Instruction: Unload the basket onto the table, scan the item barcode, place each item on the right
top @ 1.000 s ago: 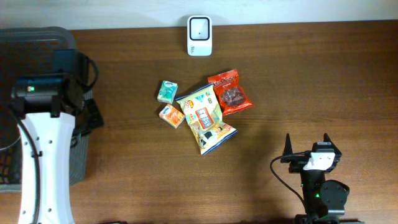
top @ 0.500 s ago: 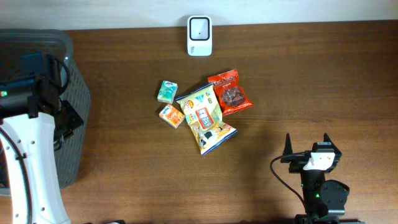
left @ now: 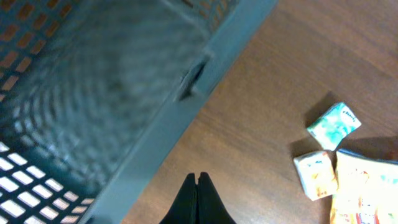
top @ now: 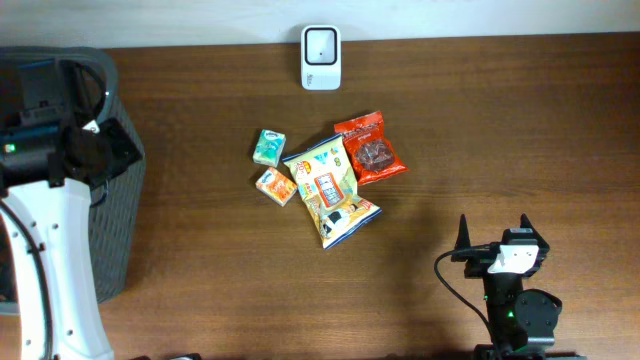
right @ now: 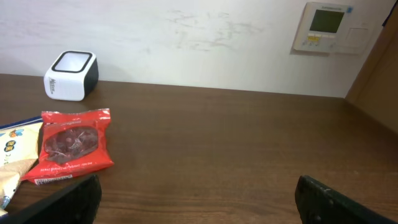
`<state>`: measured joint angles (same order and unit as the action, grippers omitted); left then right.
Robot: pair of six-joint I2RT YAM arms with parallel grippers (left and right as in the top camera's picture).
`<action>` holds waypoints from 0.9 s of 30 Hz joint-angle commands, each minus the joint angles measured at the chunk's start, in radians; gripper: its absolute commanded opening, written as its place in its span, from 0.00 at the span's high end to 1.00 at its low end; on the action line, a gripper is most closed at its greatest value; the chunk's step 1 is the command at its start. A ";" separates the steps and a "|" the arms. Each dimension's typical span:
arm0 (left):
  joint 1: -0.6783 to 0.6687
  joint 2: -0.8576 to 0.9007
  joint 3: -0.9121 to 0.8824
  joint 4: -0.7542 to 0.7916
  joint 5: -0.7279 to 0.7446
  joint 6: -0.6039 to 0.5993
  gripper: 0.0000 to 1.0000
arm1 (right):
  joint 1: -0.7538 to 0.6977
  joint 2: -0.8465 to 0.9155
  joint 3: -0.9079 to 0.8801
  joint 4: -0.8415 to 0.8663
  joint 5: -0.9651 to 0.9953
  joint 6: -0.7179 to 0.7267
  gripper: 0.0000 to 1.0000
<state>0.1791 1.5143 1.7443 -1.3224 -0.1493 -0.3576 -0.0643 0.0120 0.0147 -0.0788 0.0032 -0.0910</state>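
Brown wooden table, white wall behind.
- Scanner: far edge, unobstructed.
- Mid-table cluster, ungrasped: yellow chip bag, red packet, teal packet, orange packet.
- Grey basket: left edge.
- Left gripper: clenched, empty, beside the basket.
- Right gripper: spread wide, empty, well apart.

open tabletop around snack cluster

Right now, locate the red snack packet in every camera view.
Overhead: red snack packet just right of centre.
Left wrist: not in it.
Right wrist: lower left, lying flat.
Shared landmark: yellow chip bag, directly left of the packet; it sits in the lower right corner of the left wrist view.
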 commanded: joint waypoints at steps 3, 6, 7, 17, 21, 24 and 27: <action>0.000 0.089 -0.003 0.079 -0.023 0.023 1.00 | 0.006 -0.006 -0.009 -0.002 0.006 -0.006 0.02; 0.000 0.114 -0.003 0.130 -0.024 0.024 0.99 | 0.006 -0.006 -0.009 -0.002 0.006 -0.006 0.02; 0.000 0.114 -0.003 0.145 -0.029 0.023 0.98 | 0.006 -0.006 -0.009 -0.002 0.006 -0.006 0.02; 0.000 0.112 -0.003 0.175 -0.031 0.023 0.92 | 0.006 -0.006 -0.009 -0.002 0.006 -0.006 0.01; -0.002 0.083 0.002 0.157 -0.002 0.023 0.73 | 0.006 -0.006 -0.009 -0.002 0.006 -0.006 0.02; -0.002 0.019 0.021 0.159 0.105 0.023 0.46 | 0.006 -0.006 -0.009 -0.002 0.006 -0.006 0.02; -0.002 -0.048 0.028 0.159 0.229 0.023 0.37 | 0.006 -0.006 -0.009 -0.002 0.006 -0.006 0.02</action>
<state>0.1715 1.5814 1.7447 -1.1625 -0.0647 -0.3397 -0.0643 0.0120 0.0147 -0.0788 0.0032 -0.0906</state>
